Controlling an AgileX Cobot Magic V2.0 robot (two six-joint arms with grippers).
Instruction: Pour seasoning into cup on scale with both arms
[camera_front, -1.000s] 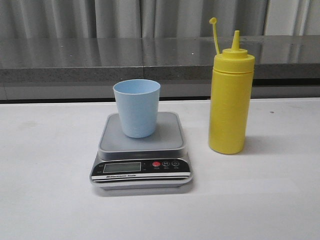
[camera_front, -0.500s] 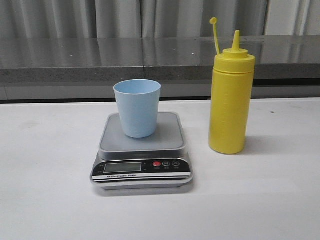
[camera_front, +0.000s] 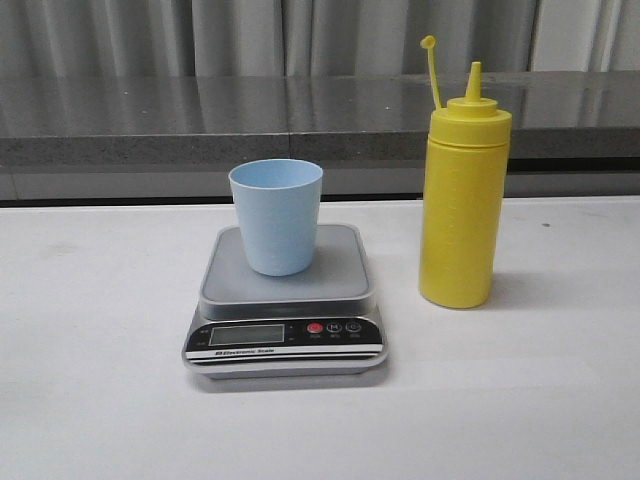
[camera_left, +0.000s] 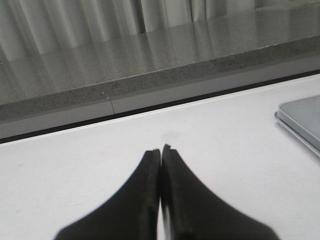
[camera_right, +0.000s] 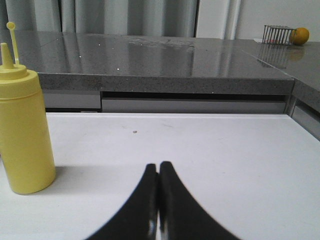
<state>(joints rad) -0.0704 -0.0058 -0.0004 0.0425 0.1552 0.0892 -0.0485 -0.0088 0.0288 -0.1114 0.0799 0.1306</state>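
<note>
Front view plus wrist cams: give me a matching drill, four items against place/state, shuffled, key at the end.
Items:
1. cup
2. seasoning bottle
3. scale
4. left gripper

States:
A. fingers pressed together, holding nothing
B. upright on the table, cap off the nozzle
C. flat on the table, display facing the camera
D. standing on the grey platform

Pairs: 1-D, 2-B, 3-C, 4-A

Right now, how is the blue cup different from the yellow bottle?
The cup is light blue, the bottle yellow. The cup is short; the bottle stands taller. The cup is open on top; the bottle narrows to a pointed nozzle. The cup sits on the scale; the bottle stands on the table. Both are upright.
</note>
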